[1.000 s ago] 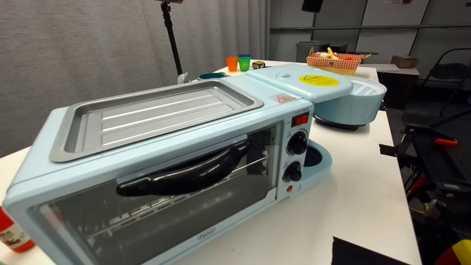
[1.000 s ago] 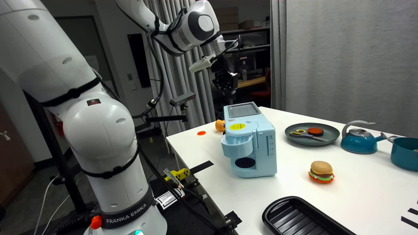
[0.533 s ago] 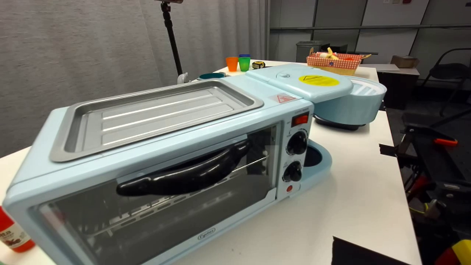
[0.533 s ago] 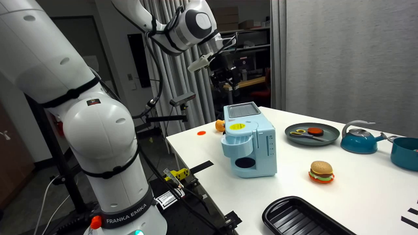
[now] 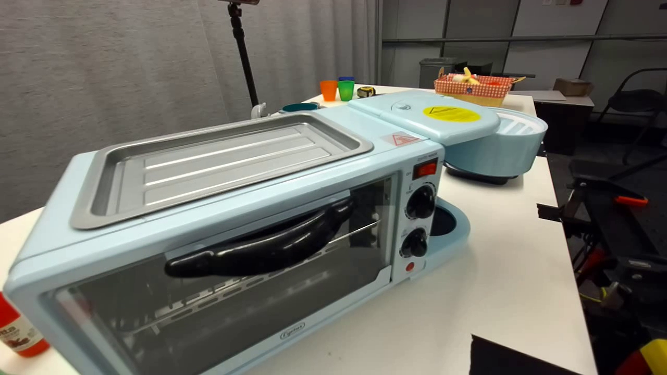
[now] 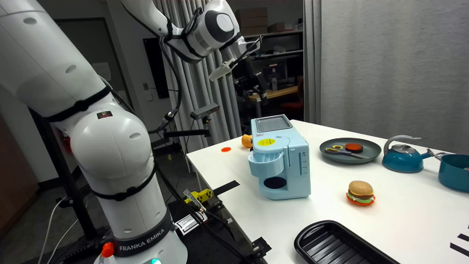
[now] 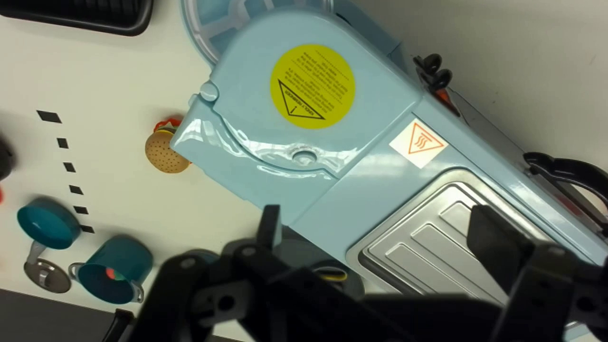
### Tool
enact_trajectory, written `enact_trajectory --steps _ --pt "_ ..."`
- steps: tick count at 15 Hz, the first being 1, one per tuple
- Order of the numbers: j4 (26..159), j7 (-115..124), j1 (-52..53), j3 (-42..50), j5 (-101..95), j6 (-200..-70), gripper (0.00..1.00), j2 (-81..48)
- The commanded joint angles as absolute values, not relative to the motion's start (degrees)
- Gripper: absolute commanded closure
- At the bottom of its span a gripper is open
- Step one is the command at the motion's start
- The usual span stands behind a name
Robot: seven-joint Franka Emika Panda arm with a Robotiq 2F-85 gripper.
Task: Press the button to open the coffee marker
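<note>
The coffee marker (image 7: pixel 247 95) is the pale blue rounded end of the appliance, its lid lying flat and marked with a yellow round patch (image 7: pixel 313 85). It shows in both exterior views too, from the side (image 5: pixel 385 107) and from its end (image 6: pixel 293 161). On the lid sit a small round knob (image 7: pixel 304 157) and, at one corner, a round tab (image 7: pixel 209 91); which of these is the button I cannot tell. My gripper (image 7: pixel 375 210) stands open above the appliance, fingers wide apart with nothing between them. In an exterior view the gripper (image 6: pixel 253 91) hangs above the far end, touching nothing.
A ribbed metal tray (image 7: pixel 418 237) tops the oven section, whose black handle (image 5: pixel 266 250) juts forward. A toy burger (image 6: pixel 361 193), kettle (image 6: pixel 405 157), grey pan (image 6: pixel 350 161) with scissors, blue pot (image 6: pixel 454 172) and black tray (image 6: pixel 337 242) share the white table.
In an exterior view the arm has drawn slightly left, and the gripper's fingers have spread apart. The appliance and the things on the table have not moved.
</note>
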State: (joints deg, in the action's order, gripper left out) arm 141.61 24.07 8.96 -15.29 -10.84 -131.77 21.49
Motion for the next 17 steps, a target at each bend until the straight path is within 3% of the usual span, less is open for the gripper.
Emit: enact_trajectory --steps 1,17 --pt "141.7 24.1 8.3 -16.0 -10.5 -131.7 0.0 21.9" --pt "142.4 24.5 8.3 -16.2 -10.4 -131.7 0.0 22.8"
